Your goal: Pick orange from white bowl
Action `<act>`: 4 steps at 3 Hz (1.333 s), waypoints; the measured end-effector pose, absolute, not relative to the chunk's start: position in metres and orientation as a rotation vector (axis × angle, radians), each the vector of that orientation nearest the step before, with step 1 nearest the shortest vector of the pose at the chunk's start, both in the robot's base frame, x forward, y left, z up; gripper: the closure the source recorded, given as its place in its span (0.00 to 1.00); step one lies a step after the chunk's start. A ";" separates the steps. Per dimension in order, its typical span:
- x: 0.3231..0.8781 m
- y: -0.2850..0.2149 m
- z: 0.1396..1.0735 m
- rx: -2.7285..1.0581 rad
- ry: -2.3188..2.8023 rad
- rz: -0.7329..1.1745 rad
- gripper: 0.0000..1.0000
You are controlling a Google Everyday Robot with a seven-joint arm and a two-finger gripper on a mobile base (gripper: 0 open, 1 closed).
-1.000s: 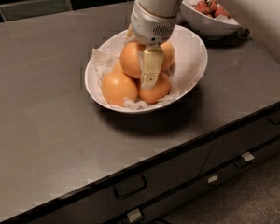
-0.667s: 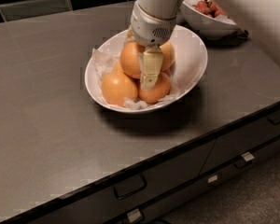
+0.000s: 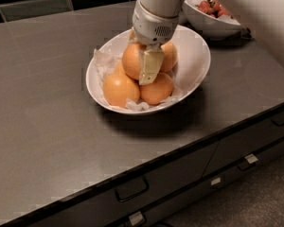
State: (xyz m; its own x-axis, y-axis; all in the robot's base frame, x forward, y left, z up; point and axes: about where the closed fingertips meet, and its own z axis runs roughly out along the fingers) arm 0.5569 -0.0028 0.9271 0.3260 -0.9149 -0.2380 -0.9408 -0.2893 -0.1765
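The white bowl stands in the middle of the dark counter, lined with crumpled white paper, and holds several oranges. My gripper reaches down into it from above. Its fingers are closed around the orange that lies on top of the pile. One cream finger shows on that orange's right side, and the other finger is mostly hidden behind the fruit. Paler oranges lie at the lower left, lower right and behind the finger.
A second white bowl with red berries stands at the back right, close behind the arm. The counter's front edge runs diagonally, with drawers and handles below it. A dark tiled wall is at the back.
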 end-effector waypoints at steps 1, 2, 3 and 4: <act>0.557 -0.003 0.927 -2.312 1.669 0.131 0.86; 0.557 -0.003 0.929 -2.312 1.669 0.130 1.00; 0.548 0.004 0.954 -2.292 1.596 0.071 1.00; 0.535 0.011 0.983 -2.279 1.520 -0.004 1.00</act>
State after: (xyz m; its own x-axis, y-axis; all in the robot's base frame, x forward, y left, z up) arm 0.5351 0.0113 0.9827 0.4090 -0.8868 -0.2150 -0.8856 -0.3290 -0.3277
